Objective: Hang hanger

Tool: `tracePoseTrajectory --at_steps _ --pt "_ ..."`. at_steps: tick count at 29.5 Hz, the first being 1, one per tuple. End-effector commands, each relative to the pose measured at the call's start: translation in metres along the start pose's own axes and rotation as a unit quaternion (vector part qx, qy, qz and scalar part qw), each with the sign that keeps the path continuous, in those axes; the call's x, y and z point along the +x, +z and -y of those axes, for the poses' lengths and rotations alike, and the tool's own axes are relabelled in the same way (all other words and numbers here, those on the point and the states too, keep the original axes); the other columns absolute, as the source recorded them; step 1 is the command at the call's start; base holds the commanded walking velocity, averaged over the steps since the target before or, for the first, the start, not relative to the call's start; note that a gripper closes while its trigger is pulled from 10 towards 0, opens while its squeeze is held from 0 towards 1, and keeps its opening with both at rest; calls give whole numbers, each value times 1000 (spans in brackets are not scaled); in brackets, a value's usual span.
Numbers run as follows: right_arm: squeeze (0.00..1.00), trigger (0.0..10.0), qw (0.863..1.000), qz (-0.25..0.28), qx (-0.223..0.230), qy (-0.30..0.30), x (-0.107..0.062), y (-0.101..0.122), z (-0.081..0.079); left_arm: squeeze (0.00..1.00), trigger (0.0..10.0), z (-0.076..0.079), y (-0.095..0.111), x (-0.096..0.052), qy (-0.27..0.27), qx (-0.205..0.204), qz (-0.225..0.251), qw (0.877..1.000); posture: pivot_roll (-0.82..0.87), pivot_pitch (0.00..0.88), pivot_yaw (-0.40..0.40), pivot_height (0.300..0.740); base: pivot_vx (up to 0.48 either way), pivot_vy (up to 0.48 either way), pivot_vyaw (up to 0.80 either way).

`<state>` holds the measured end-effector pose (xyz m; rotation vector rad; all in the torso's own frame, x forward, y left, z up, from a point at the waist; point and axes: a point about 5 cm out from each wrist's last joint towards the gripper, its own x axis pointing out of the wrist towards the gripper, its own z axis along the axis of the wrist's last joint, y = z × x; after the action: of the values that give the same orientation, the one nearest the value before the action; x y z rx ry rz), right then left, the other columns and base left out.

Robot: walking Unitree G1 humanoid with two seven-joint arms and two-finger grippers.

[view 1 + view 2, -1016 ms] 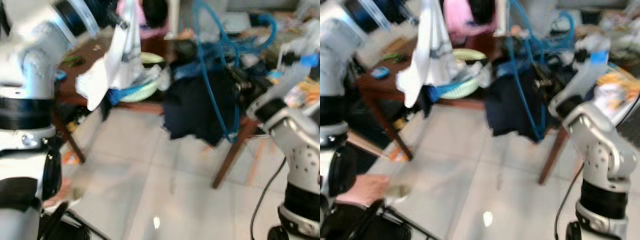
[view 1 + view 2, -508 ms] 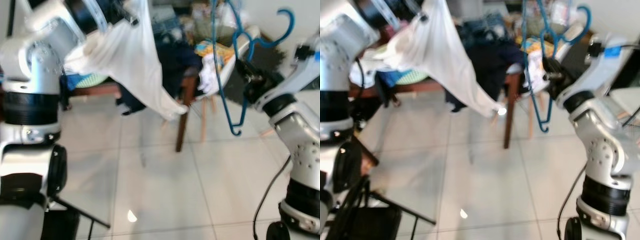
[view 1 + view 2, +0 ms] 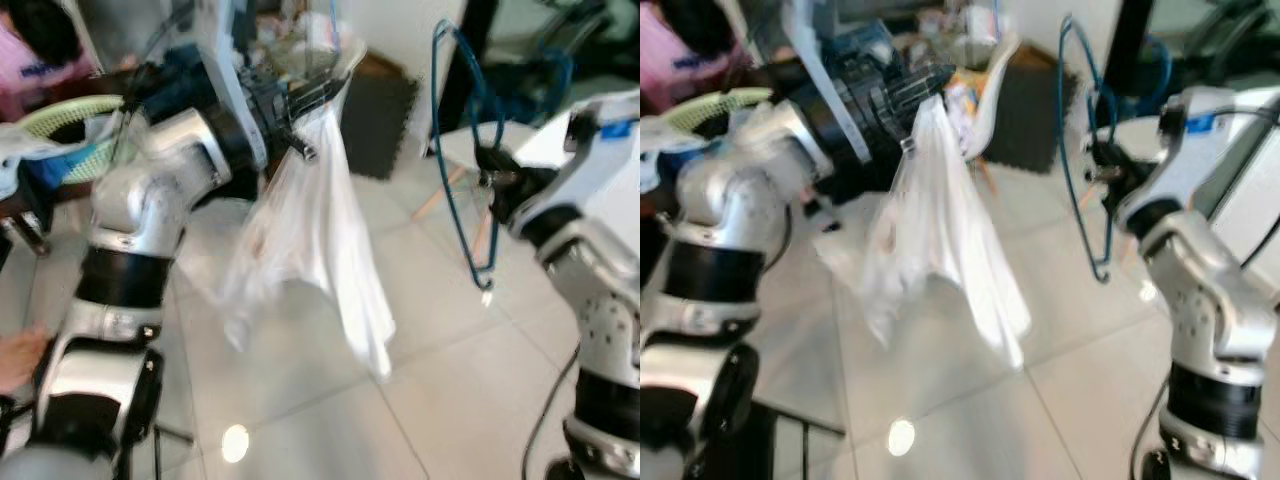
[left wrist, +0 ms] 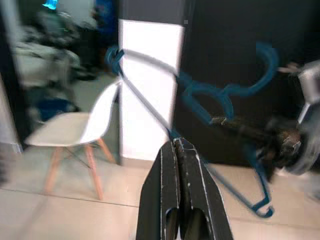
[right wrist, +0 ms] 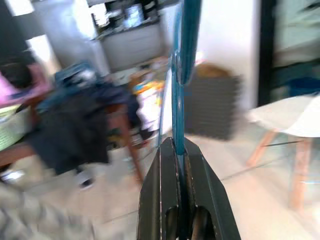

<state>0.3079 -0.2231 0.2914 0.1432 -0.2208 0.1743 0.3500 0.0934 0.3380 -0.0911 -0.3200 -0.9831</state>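
You're standing over pale floor tiles (image 3: 300,420), left gripper (image 3: 930,85) pinching a white garment (image 3: 940,240), right gripper (image 5: 177,150) pinching a blue hanger (image 3: 460,150); a white chair (image 4: 70,130) is sitting nearby.

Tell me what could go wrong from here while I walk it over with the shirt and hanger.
The white shirt hangs from the left gripper by a small pinch, with its hem low near the floor; it might slip free or drag. The blue hanger dangles loosely from the right gripper and may swing into the white chair ahead. The head views are blurred, so aiming is uncertain.
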Motion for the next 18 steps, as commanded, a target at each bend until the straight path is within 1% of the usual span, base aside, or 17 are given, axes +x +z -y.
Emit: tracePoseTrajectory --at_steps 1,3,4,6,8,9,10,11,13,14,16,18 --pt "0 10000 1000 2 -8 4 0 3 -2 0 10000 0 4 -2 -7 28 8 1000 -11 87 18 740 0 0 -800" --pt "0 10000 999 -27 -25 18 -1 -5 -4 0 10000 -4 -8 -6 4 63 -18 998 -14 89 20 740 0 0 -800" --pt "0 10000 999 -27 -25 18 -1 -5 -4 0 10000 -4 -8 -6 4 63 -18 998 -14 89 20 740 0 0 -800" --pt "0 10000 996 -63 -50 29 -4 -15 -4 0 10000 -11 -16 -11 30 90 -38 995 -15 90 20 740 0 0 -800" --pt "0 10000 996 -63 -50 29 -4 -15 -4 0 10000 -11 -16 -11 30 90 -38 995 -15 90 20 740 0 0 -800" --pt "0 10000 994 -84 -65 29 -7 -21 -1 0 10000 -19 -24 -15 58 100 -54 992 -17 92 18 740 0 0 -800" --pt "0 10000 989 -120 -84 27 -12 -31 3 0 10000 -38 -43 -29 126 107 -94 982 -26 97 18 740 0 0 -800" --pt "0 10000 989 -120 -84 27 -12 -31 3 0 10000 -38 -43 -29 126 107 -94 982 -26 97 18 740 0 0 -800" --pt "0 10000 985 -139 -93 27 -15 -37 5 0 10000 -49 -57 -41 167 101 -115 974 -27 98 16 740 0 0 -800" --pt "0 10000 985 -139 -93 27 -15 -37 5 0 10000 -49 -57 -41 167 101 -115 974 -27 98 16 740 0 0 -800" --pt "0 10000 983 -152 -101 28 -17 -40 6 0 10000 -53 -63 -47 185 91 -117 971 -30 99 14 740 0 0 -800" --pt "0 10000 981 -158 -105 29 -18 -41 7 0 10000 -53 -65 -49 186 85 -113 972 -30 100 12 740 0 0 -800"
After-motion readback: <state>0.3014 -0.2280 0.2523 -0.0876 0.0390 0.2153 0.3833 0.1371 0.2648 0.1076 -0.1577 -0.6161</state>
